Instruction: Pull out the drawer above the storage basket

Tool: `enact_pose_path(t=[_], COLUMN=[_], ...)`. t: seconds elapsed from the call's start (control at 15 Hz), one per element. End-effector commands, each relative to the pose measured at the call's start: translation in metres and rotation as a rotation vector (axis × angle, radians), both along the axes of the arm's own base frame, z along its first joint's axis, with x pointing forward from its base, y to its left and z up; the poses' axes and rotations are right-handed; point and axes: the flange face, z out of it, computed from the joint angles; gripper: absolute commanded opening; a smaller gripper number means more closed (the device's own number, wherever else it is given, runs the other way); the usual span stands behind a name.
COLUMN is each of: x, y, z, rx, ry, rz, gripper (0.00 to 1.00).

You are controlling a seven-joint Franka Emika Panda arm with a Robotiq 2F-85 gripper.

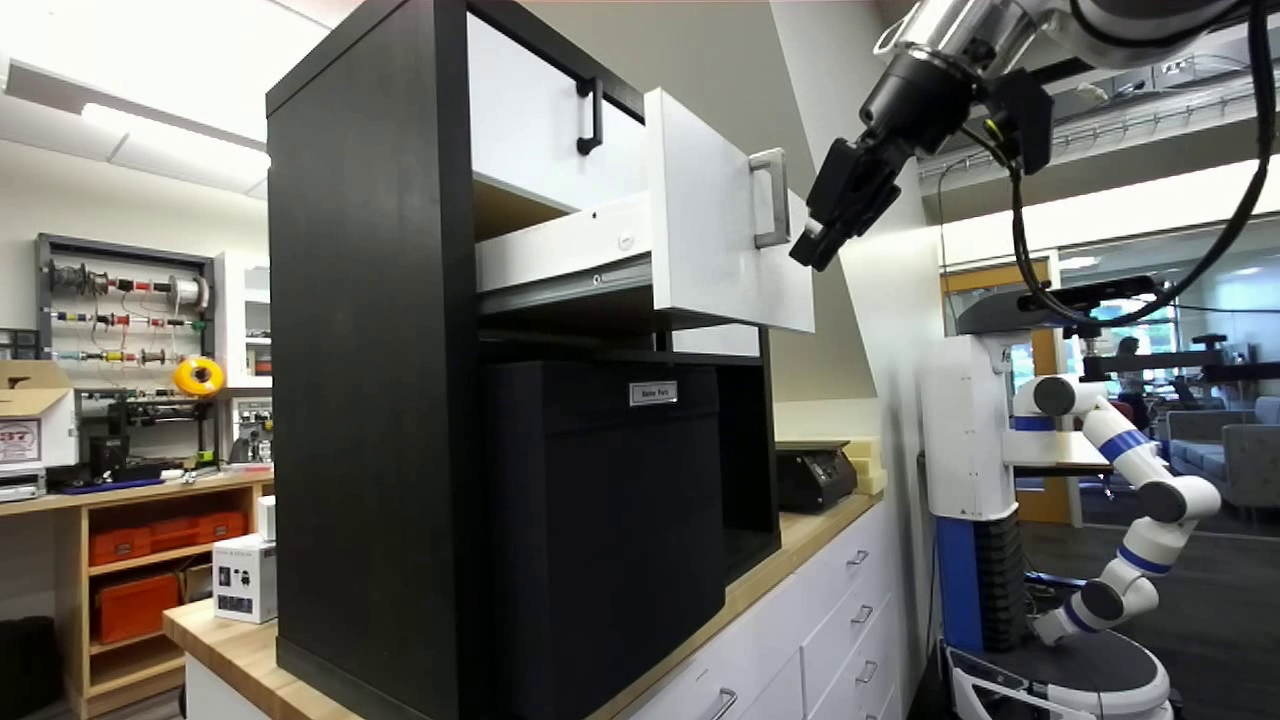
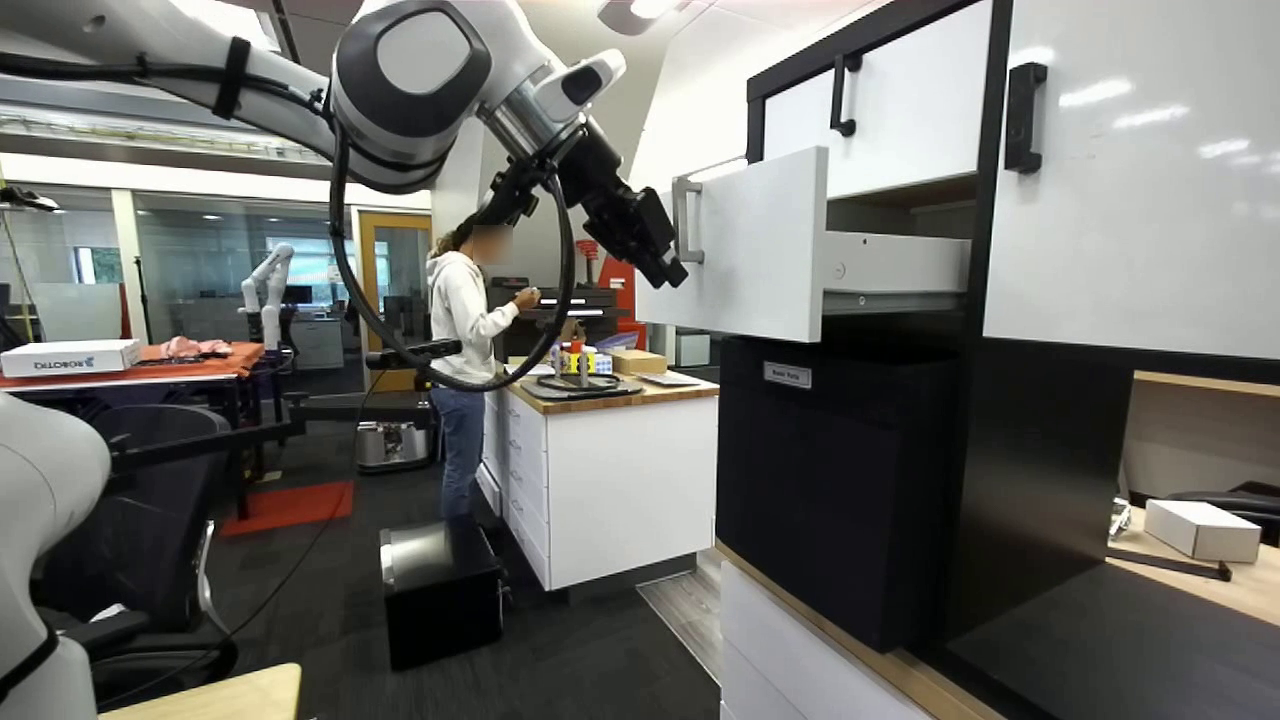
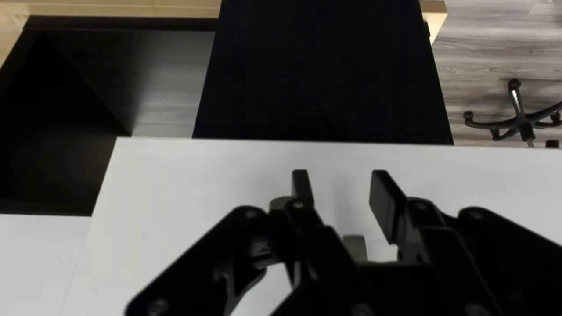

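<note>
The drawer [image 1: 700, 220] has a flat white front and a grey bar handle [image 1: 778, 200]. It stands pulled out of the cabinet, with its pale side and metal rail showing in both exterior views [image 2: 750, 250]. The storage basket [image 1: 630, 510] is a black bin with a small label, directly below the drawer; it also shows in the wrist view [image 3: 325, 74]. My gripper [image 1: 814, 246] is in front of the drawer front, close to the handle, tilted downward. In the wrist view its fingers [image 3: 338, 186] are apart, with the handle's grey end [image 3: 354, 246] visible in the gap. I cannot tell whether they touch it.
The black cabinet [image 1: 370, 350] has a closed white front with a black handle [image 2: 845, 95] above the drawer. A white door [image 2: 1150, 220] stands beside it. The wooden counter [image 1: 800, 545] is below. A person [image 2: 465, 340] stands behind the arm.
</note>
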Motion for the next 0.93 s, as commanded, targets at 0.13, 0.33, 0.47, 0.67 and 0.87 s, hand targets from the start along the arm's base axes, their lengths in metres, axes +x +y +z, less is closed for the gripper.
enact_pose_path(t=[0.13,0.33,0.47,0.67,0.87], x=[-0.012,-0.014,-0.016,-0.02,-0.023], y=[-0.003,0.0,0.002,0.003,0.003], z=[-0.012,-0.005,-0.001,0.006,0.003], rx=[0.003,0.004,0.026,0.062,0.048], ry=[0.113,0.245,0.339,0.449,0.44], rz=[-0.019,0.004,0.032,0.046,0.017], gripper=[0.84,0.99,1.0,1.0,1.0])
